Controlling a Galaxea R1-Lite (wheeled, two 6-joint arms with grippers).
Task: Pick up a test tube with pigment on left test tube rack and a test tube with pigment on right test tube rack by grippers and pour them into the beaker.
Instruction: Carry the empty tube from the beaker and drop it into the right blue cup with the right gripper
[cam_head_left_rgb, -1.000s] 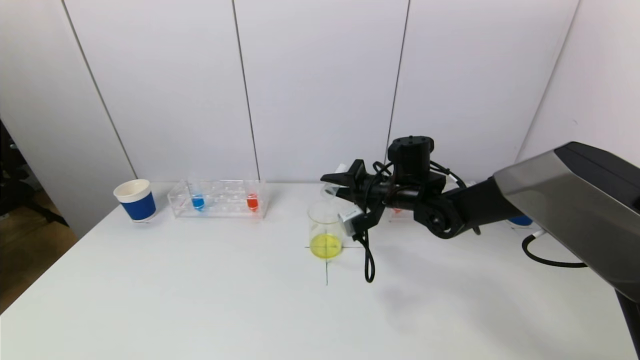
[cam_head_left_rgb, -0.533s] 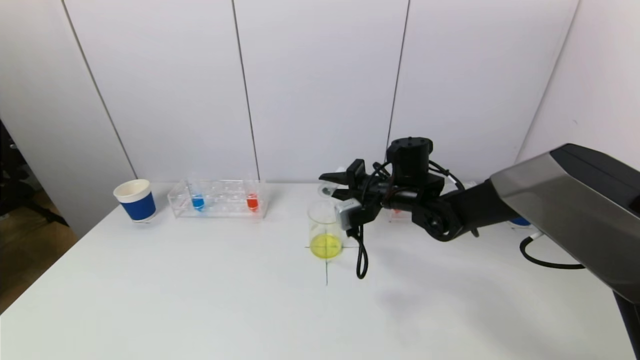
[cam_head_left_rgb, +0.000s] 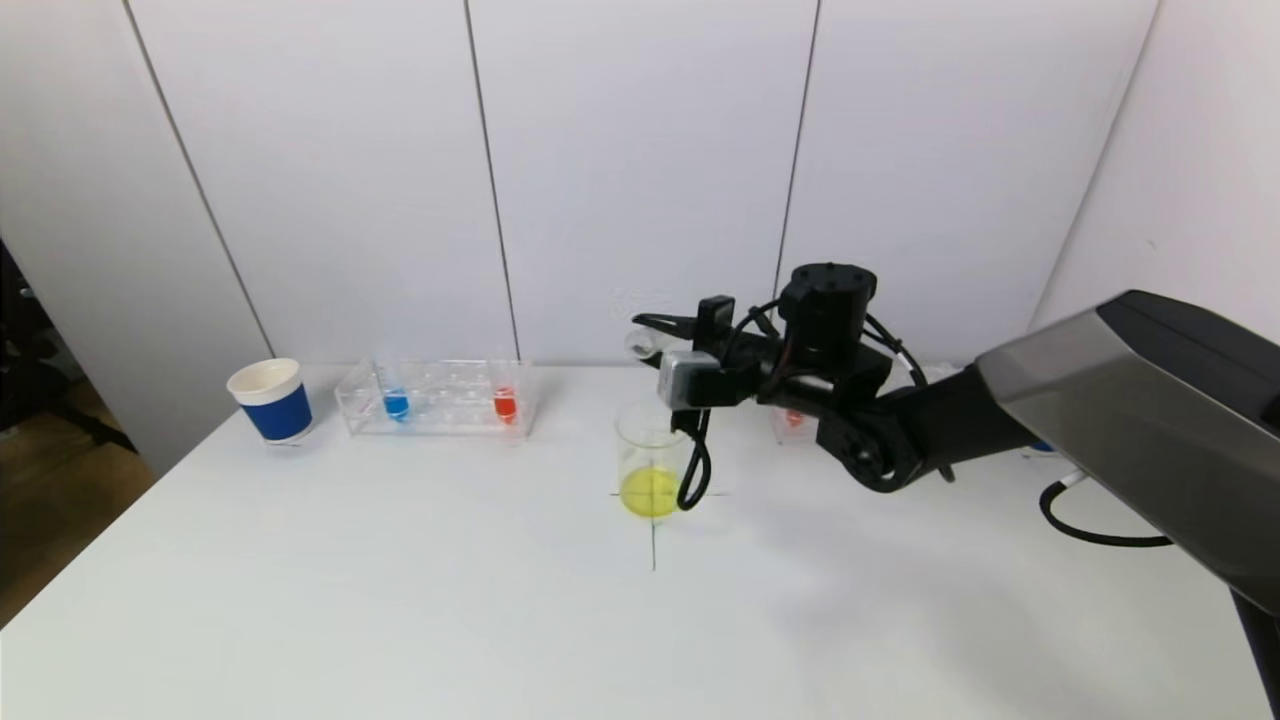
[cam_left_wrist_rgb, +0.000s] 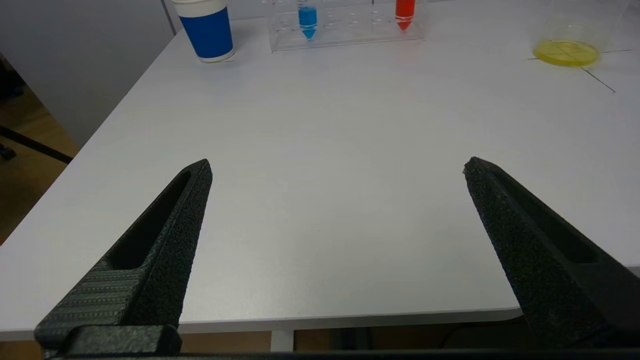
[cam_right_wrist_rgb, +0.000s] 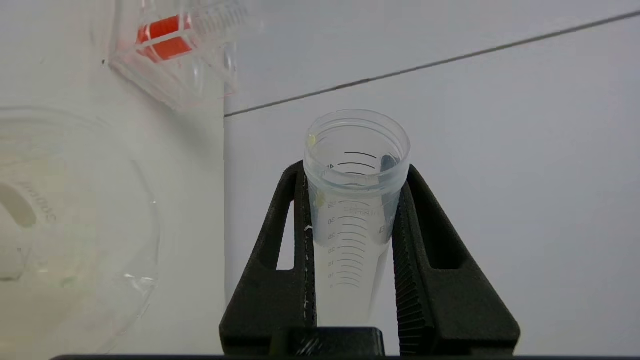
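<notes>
My right gripper (cam_head_left_rgb: 668, 330) is shut on a clear, empty test tube (cam_right_wrist_rgb: 354, 210), held just above the beaker's back rim. In the head view the test tube (cam_head_left_rgb: 641, 342) sticks out to the left of the fingers. The beaker (cam_head_left_rgb: 651, 460) stands at the table's middle with yellow liquid in its bottom. On the left rack (cam_head_left_rgb: 440, 400) stand a blue tube (cam_head_left_rgb: 396, 403) and a red tube (cam_head_left_rgb: 505, 403). The right rack (cam_right_wrist_rgb: 175, 55), holding a red tube (cam_head_left_rgb: 793, 418), is mostly hidden behind my right arm. My left gripper (cam_left_wrist_rgb: 335, 167) hangs open over the table's near edge.
A blue-and-white paper cup (cam_head_left_rgb: 270, 400) stands left of the left rack. A black cable (cam_head_left_rgb: 1090, 530) hangs in a loop from my right arm. Black cross lines (cam_head_left_rgb: 653, 545) mark the beaker's spot. The white wall stands close behind the racks.
My right gripper has risen and rolled back with the tube, lifting its mouth away from the beaker. The wrist's cable loop swung up with it. The left arm has not moved.
</notes>
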